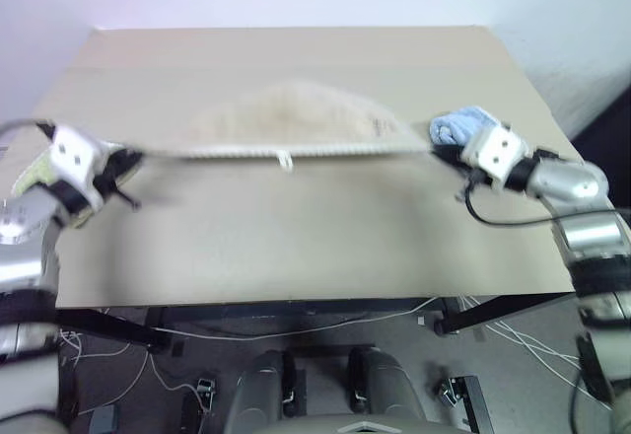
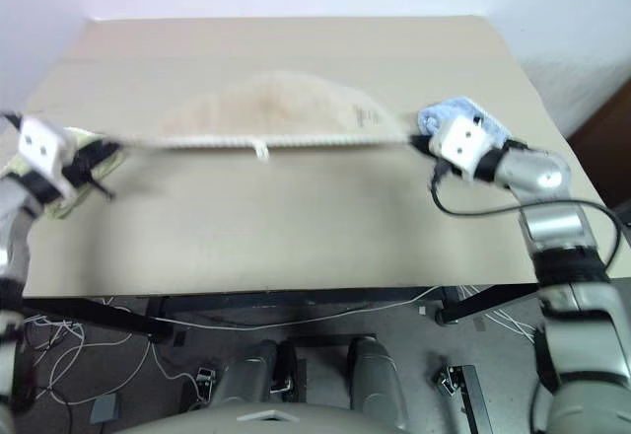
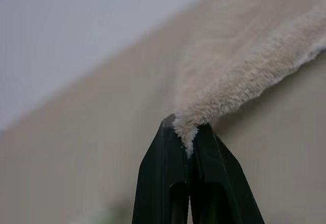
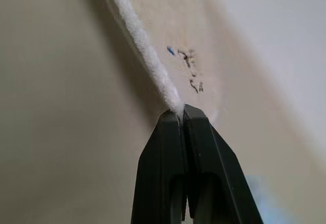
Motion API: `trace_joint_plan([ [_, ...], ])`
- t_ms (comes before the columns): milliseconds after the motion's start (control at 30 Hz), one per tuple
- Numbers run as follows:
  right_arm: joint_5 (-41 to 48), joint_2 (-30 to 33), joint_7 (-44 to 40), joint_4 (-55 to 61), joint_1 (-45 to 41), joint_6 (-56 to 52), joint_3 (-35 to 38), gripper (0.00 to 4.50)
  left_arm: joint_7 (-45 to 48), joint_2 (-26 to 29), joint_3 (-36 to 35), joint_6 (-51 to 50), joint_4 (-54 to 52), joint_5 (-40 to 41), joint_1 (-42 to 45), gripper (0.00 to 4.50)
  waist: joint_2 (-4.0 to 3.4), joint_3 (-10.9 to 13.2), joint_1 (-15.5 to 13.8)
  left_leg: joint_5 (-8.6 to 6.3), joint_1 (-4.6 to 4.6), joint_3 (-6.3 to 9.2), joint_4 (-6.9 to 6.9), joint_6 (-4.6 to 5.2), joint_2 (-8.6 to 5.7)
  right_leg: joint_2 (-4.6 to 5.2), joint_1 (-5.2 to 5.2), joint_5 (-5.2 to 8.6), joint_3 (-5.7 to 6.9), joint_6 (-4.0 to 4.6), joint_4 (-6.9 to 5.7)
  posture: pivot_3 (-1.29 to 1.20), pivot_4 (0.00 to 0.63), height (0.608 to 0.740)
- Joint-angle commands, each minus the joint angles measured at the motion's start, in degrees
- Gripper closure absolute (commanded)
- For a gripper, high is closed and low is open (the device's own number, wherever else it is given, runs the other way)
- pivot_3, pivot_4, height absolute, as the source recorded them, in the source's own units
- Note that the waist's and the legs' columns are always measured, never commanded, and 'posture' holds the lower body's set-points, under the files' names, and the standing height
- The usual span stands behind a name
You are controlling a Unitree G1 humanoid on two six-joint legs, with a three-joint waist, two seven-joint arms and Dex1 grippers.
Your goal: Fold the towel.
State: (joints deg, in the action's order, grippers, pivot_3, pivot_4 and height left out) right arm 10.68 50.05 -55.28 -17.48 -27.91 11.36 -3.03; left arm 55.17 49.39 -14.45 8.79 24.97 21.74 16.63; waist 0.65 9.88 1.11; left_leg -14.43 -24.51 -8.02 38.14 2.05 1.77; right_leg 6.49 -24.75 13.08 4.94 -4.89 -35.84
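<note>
Now the cream towel point(image 1: 296, 123) hangs stretched over the desk point(image 1: 296, 237), its edge pinched at nine o'clock by the left pincer point(image 3: 189, 132) and at three o'clock by the right pincer point(image 4: 182, 113), both clamped tight.

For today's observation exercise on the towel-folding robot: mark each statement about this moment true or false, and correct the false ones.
1. Both tools pinch the towel. True: the left tool and the right tool are each shut on a corner.
2. The towel lies flat and untouched. False: its near edge is stretched taut between the tools.
3. A blue cloth sits by the right tool. True.
4. The towel is dark green. False: it is cream.
5. The table top is glass. False: it is a plain beige board.
</note>
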Motion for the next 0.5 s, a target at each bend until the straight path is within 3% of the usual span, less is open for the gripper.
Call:
trace_joint_plan([
  [33,5.5,4.9,-5.2,9.0,4.4,-6.7,5.2,4.49,6.1,4.5,-5.8,-4.8,-8.5,5.1,-6.0,4.50,0.00,0.0,0.0,-0.01,0.02,0.01,0.00,-0.01,0.00,0.01,0.00,0.00,0.00,0.00,0.03,0.00,0.150,0.740],
  [267,12.2,11.8,-13.4,17.7,14.0,-17.0,10.8,4.49,13.9,8.6,-12.4,-19.6,-21.3,11.8,-23.8,4.50,-0.04,0.0,-0.2,-0.28,0.08,0.09,-0.02,0.13,-0.01,0.31,-0.01,0.14,0.00,0.27,0.04,0.00,0.150,0.740],
  [367,11.3,12.0,-14.4,17.4,13.5,-17.5,10.6,4.49,13.9,8.5,-13.5,-22.0,-23.2,12.4,-24.9,4.50,-0.03,0.0,-0.4,-0.34,0.06,0.18,-0.02,0.13,0.00,0.31,-0.22,0.15,0.06,0.35,0.09,0.00,0.150,0.740],
  [500,5.2,7.8,-10.5,11.8,6.1,-14.4,6.4,4.49,10.2,6.5,-10.1,-20.1,-21.1,8.0,-20.5,4.50,-0.07,0.0,-0.3,-0.38,0.05,0.16,-0.04,0.18,-0.01,0.30,-0.24,0.12,0.04,0.44,0.20,0.00,0.150,0.740],
])
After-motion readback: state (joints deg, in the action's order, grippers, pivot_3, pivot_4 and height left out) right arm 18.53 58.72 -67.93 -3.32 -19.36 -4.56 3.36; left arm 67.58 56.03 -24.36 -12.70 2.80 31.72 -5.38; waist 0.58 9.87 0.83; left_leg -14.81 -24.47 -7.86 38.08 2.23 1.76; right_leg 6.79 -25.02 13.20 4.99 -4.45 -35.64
